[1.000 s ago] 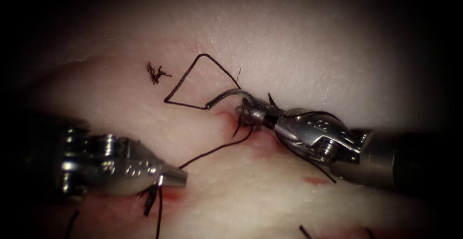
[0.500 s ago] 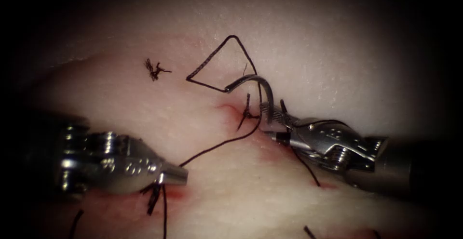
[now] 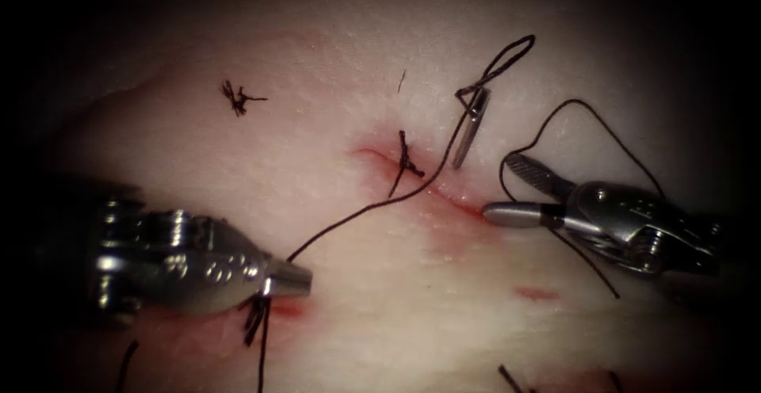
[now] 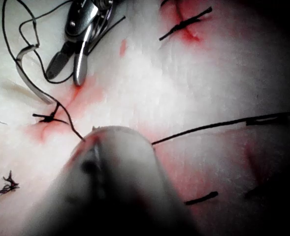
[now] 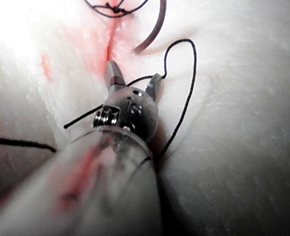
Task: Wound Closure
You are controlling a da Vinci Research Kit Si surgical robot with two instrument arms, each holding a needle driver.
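The curved needle (image 3: 470,127) lies loose on the tissue (image 3: 341,60), just right of the cut (image 3: 444,195), with its thread end uppermost; whether its point pricks the tissue I cannot tell. Neither tool holds it. The thread (image 3: 357,217) loops above the needle, runs down past it and on to my left tool (image 3: 289,280), whose jaws are shut on it left of the cut. My right tool (image 3: 515,193) stands right of the needle, jaws wide open and holding nothing, with slack thread curling around it. The needle (image 4: 29,78) and the right tool (image 4: 66,73) also show in the left wrist view. Open jaws (image 5: 133,73) face the needle (image 5: 152,29).
A tied stitch (image 3: 406,162) with short ends sits on the cut. A frayed cut end of thread (image 3: 236,98) lies at the upper left. Red fluid (image 3: 456,230) stains the tissue along the cut and beneath the left tool. More cut ends (image 3: 503,377) lie near the front edge.
The right tool carried the needle up and to the right, then opened, let it go and drew back right. The thread loop moved with the needle. The left tool stayed put.
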